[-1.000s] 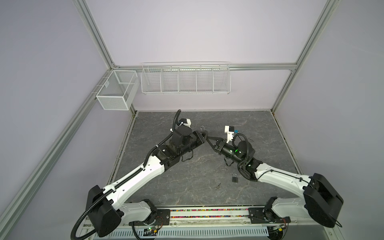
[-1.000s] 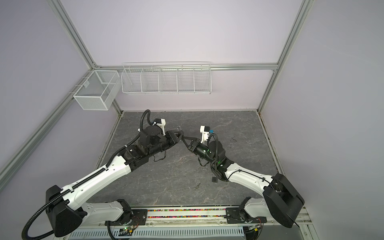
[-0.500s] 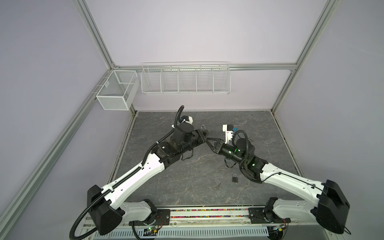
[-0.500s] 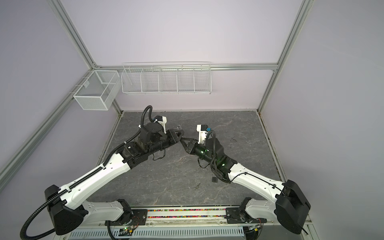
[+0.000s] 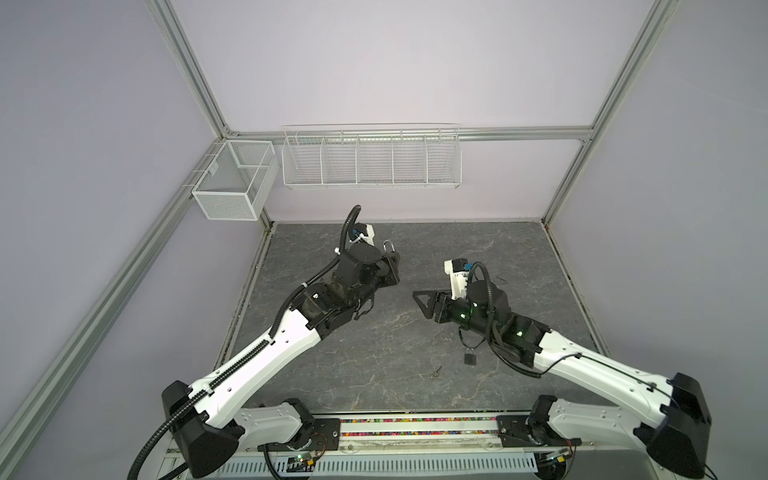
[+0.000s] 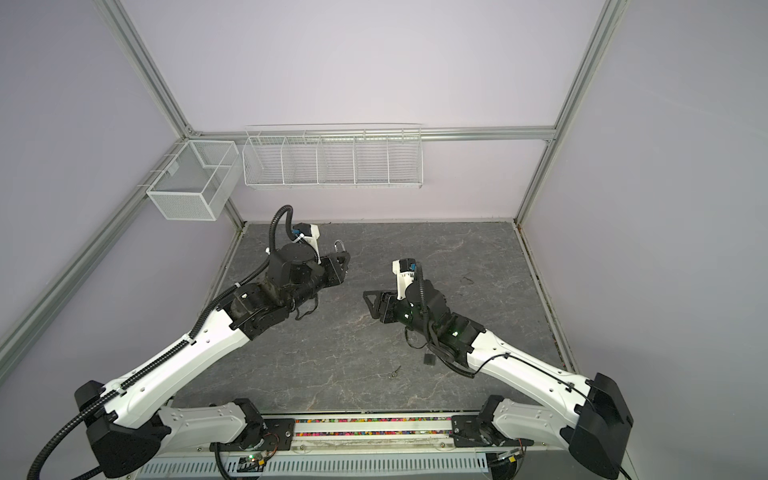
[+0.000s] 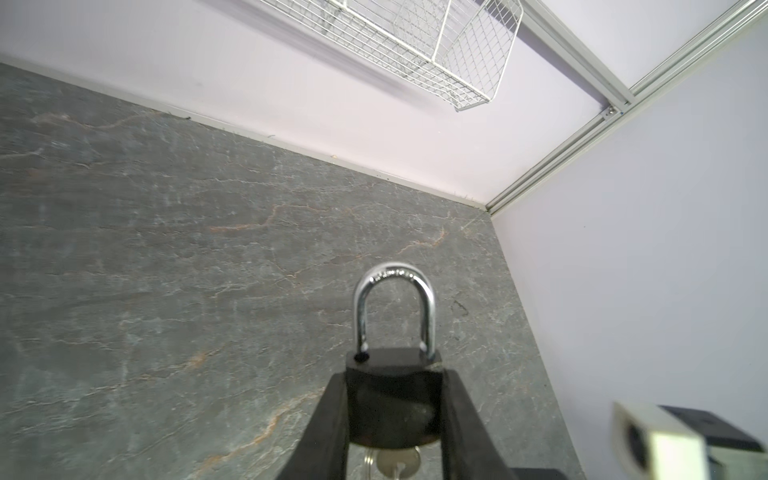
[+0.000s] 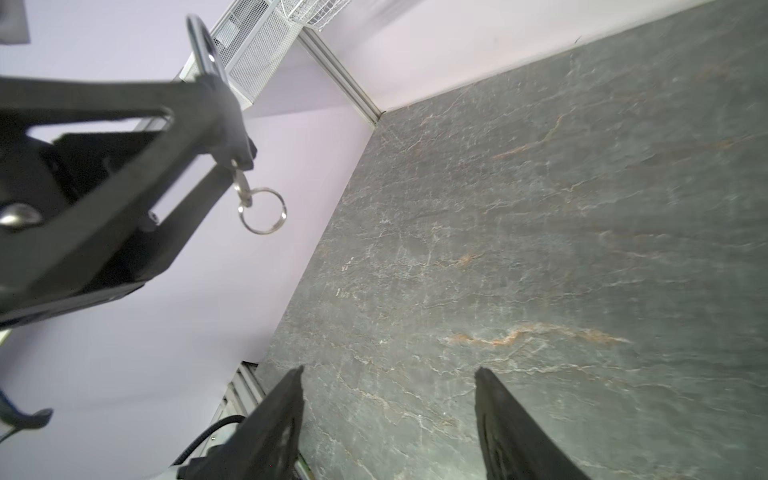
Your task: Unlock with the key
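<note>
Right claw (image 8: 388,369) backed off the key (image 7: 397,462), opened wide, empty. Left claw (image 7: 392,376) gripped the padlock (image 7: 390,399); shackle (image 7: 392,278) looked popped, so unlocking seemed done. Next: confirm it swings free.

Padlock (image 7: 392,399) body matt black, shackle (image 7: 392,276) glossy metal; tabletop (image 7: 166,249) stone-look, seemingly matt.

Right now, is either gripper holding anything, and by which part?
The left gripper clamps the padlock by its black body; the right gripper is open, empty.
</note>
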{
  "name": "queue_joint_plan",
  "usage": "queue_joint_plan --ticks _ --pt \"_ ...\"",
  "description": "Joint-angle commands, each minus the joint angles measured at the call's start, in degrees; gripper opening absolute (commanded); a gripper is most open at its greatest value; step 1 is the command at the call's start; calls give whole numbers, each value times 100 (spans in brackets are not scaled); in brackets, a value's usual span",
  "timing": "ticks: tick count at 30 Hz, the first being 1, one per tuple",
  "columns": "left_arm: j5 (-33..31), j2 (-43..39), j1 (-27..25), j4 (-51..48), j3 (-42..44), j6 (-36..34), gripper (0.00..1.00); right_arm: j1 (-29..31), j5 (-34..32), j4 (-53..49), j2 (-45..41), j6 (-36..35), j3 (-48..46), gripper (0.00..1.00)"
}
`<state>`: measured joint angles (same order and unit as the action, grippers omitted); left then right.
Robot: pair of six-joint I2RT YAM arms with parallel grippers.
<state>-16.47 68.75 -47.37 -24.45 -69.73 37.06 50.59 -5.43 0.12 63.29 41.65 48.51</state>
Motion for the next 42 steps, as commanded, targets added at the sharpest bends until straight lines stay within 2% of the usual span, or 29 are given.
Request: queue_joint_plan --ticks 1,6,12,17,22,27,42 --pt "-246 -359 -9 310 517 -983 0 -87 -417 -981 -359 -614 351 76" --pt "92 -894 -16 1405 1604 -1878 0 -328 -492 -2035 -623 -1031 741 87" --pt "873 -1353 -13 2955 2902 -2858 0 -472 -249 -3043 -549 -1798 1424 98" --pt "1606 -1570 -17 4391 3819 -3436 0 -518 164 -3756 -114 -2286 2186 98" --pt "1725 -1299 -41 4675 3928 -3590 0 -523 793 -4060 567 -2685 2833 96" --pt "1574 -948 -127 5508 4199 -3737 0 -514 1258 -4141 1346 -2839 3520 95" --pt "1263 -316 -294 5499 3859 -3749 0 -434 338 -4869 2598 -3147 4693 93"
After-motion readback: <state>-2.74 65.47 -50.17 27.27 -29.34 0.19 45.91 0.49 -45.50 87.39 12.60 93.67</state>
